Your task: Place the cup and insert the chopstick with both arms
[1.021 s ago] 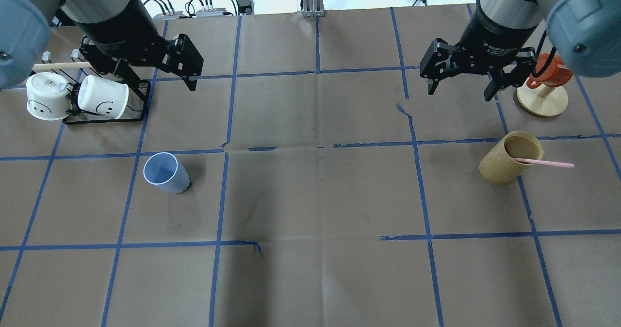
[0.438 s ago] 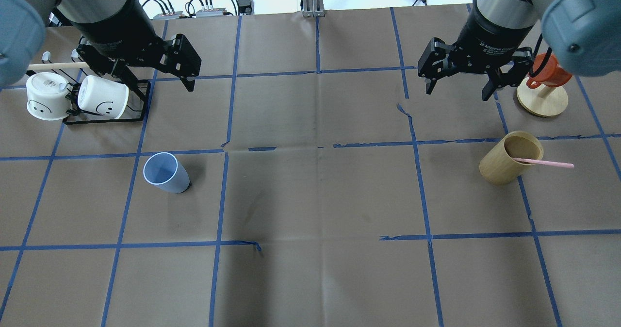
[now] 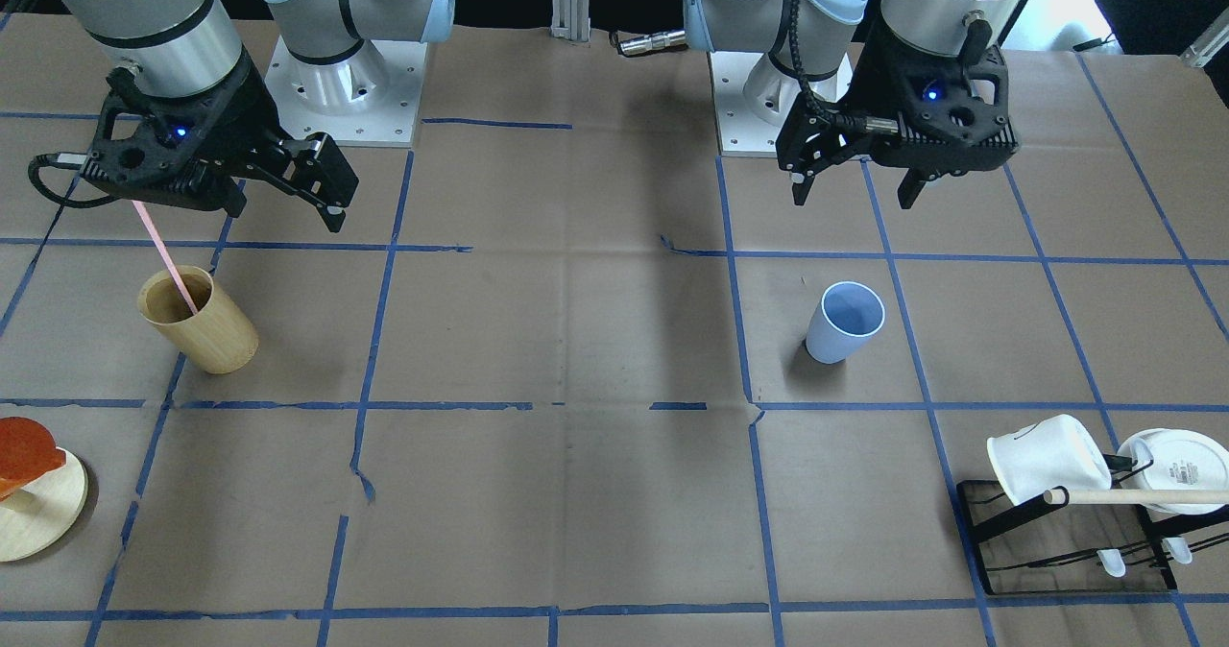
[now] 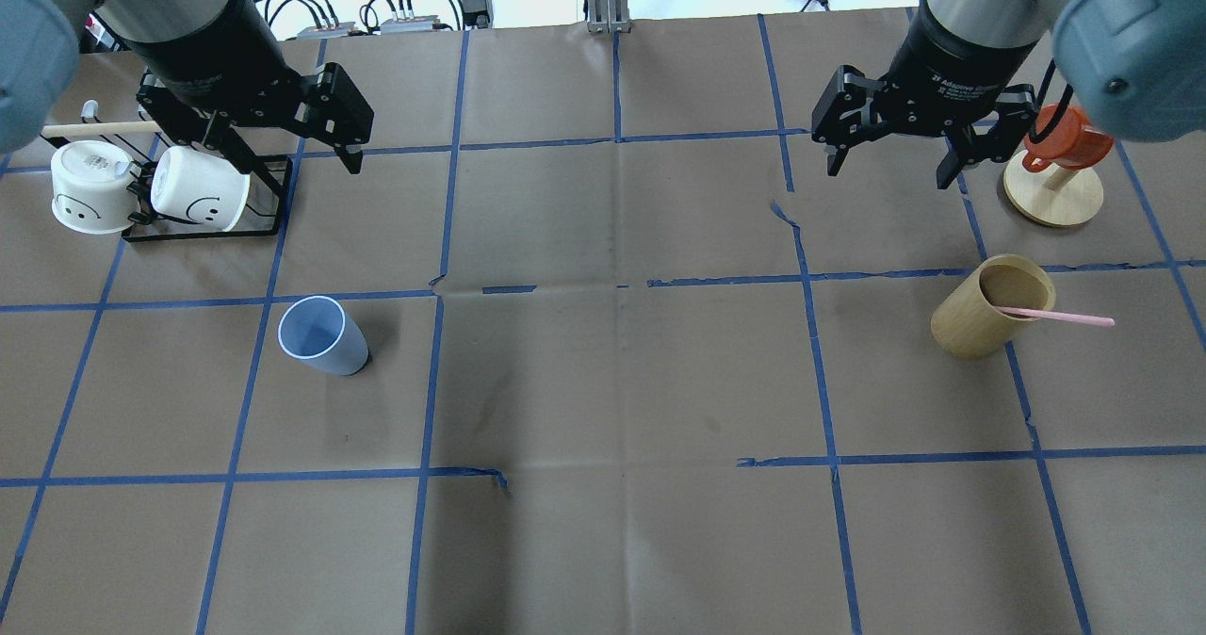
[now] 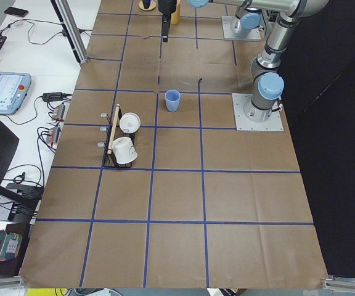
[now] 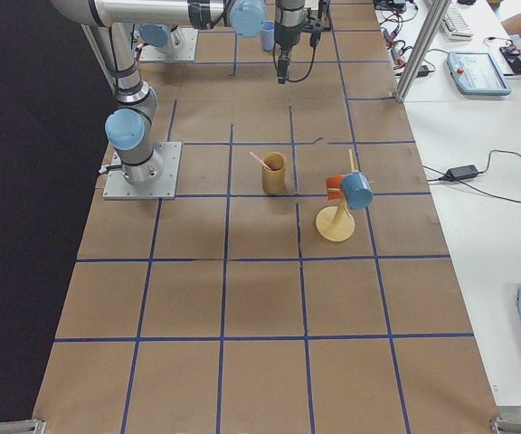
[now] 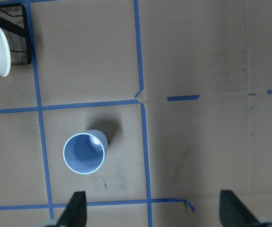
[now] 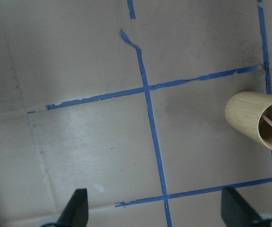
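The light-blue cup (image 4: 320, 335) stands upright on the table's left half, and shows in the front view (image 3: 845, 323) and the left wrist view (image 7: 84, 152). The pale-pink chopstick (image 4: 1055, 316) leans inside a tan wooden cup (image 4: 989, 307) on the right half, its top over the rim; the front view (image 3: 163, 253) shows it too. My left gripper (image 4: 292, 156) is open and empty, raised well behind the blue cup. My right gripper (image 4: 887, 175) is open and empty, raised behind and to the left of the wooden cup (image 8: 259, 120).
A black wire rack (image 4: 203, 232) at the back left holds two white mugs (image 4: 198, 187) and a wooden dowel (image 4: 94, 129), close under my left arm. A round wooden stand (image 4: 1053, 200) with a red mug (image 4: 1065, 140) is at the back right.
My left gripper has drifted a little to the left and back. My right gripper has shifted slightly back. The cup and the chopstick have not moved.
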`<control>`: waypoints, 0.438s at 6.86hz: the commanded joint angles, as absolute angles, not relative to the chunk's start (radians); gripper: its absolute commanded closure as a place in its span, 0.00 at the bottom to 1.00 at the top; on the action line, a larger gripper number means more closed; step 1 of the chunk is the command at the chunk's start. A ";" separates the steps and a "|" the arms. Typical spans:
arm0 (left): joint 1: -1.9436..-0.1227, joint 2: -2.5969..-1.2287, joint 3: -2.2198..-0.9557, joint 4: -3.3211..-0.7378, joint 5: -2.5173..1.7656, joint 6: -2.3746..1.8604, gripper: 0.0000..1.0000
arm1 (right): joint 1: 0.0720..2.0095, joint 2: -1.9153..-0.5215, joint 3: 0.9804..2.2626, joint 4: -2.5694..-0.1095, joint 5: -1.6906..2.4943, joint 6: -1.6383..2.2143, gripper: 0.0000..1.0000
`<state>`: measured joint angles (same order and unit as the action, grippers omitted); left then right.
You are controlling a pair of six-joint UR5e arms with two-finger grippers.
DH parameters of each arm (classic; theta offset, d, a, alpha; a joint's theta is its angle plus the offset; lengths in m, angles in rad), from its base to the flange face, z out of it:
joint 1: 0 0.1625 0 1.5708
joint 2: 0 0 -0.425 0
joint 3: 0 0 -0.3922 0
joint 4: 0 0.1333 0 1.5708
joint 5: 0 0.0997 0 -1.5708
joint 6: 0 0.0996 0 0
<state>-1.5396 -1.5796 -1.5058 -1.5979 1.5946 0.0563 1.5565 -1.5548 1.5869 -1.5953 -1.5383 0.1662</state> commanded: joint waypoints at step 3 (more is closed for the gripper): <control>-1.324 -1.598 -1.668 -1.530 1.591 0.325 0.00 | 1.557 -1.551 1.583 -1.595 -1.546 0.150 0.00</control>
<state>-1.3744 -1.5953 -1.5926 -1.5777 1.5908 0.2495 1.5570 -1.5520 1.5853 -1.5953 -1.5409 0.1600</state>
